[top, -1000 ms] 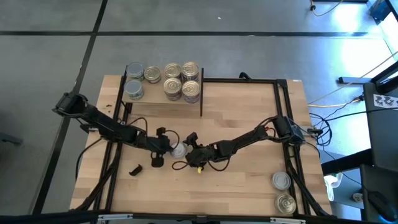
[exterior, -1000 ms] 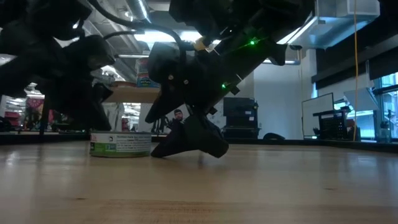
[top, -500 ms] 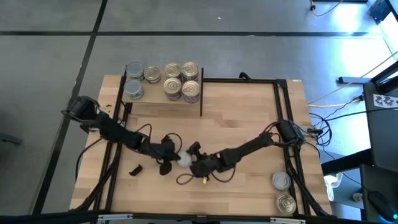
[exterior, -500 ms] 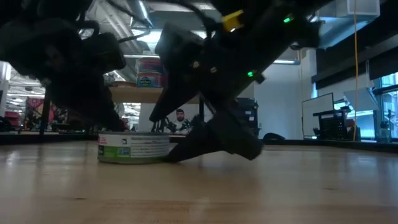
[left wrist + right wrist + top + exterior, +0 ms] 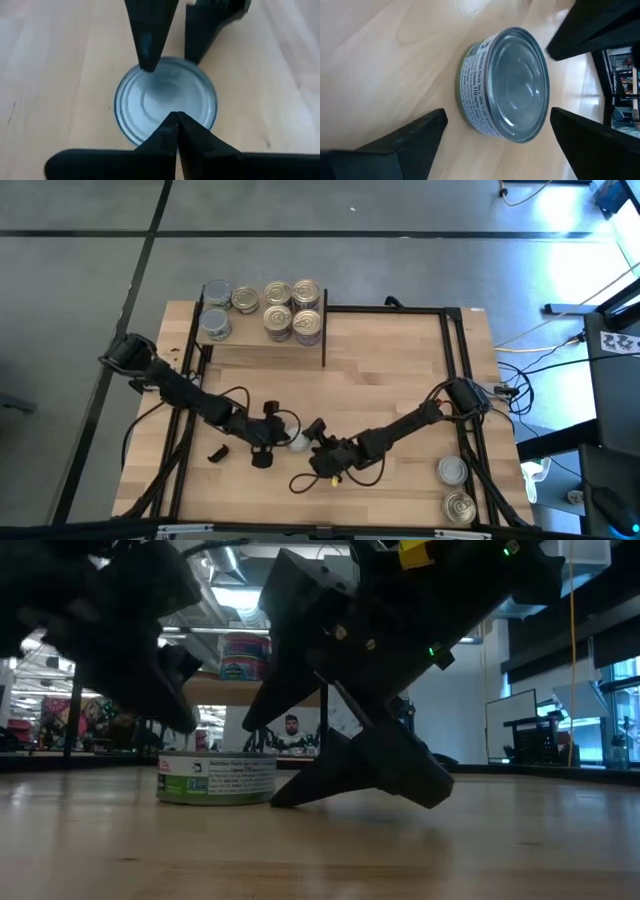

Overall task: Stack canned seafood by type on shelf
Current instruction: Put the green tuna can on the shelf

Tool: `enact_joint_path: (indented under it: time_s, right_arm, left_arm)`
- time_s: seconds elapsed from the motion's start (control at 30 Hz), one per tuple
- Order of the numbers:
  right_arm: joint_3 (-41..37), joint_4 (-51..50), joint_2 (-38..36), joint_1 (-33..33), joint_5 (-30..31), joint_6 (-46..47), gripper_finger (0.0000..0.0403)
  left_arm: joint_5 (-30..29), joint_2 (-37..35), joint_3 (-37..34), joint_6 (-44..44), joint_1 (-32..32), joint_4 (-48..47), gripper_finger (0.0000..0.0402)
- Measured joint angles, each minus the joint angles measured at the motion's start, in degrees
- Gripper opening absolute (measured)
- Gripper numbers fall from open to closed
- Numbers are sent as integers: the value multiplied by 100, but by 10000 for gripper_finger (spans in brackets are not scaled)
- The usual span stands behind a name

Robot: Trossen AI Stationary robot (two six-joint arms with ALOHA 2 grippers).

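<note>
Since a second ago both arms and the silver-topped tin have shifted toward the surface's near edge. The right claw gapes wide around the tin, not gripping; the left claw, shut and empty, hovers just above it. Label reads "Nutrition Facts", "110"
</note>
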Motion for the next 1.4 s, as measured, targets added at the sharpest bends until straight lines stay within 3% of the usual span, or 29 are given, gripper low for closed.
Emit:
enact_joint_path:
  time_s: [0.3, 0.57, 0.8, 1.07, 1.4]
  right_arm:
    - [-2, 340, 48, -72, -261, -125, 366]
    - [2, 428, 48, -304, -547, -17, 366]
    - [2, 486, 48, -345, -597, 18, 366]
    - [2, 501, 48, -350, -592, 20, 366]
    - [16, 830, 200, -410, -527, -96, 366]
  left_arm:
    - [-130, 13, -1109, 169, 47, 1922, 3]
    - [-128, 13, -1431, 124, 153, 2570, 3]
    - [82, 13, -1242, 39, 148, 2552, 3]
    - [85, 10, -919, -197, 165, 1384, 3]
    - [-4, -4, -1325, -438, 388, 2013, 3]
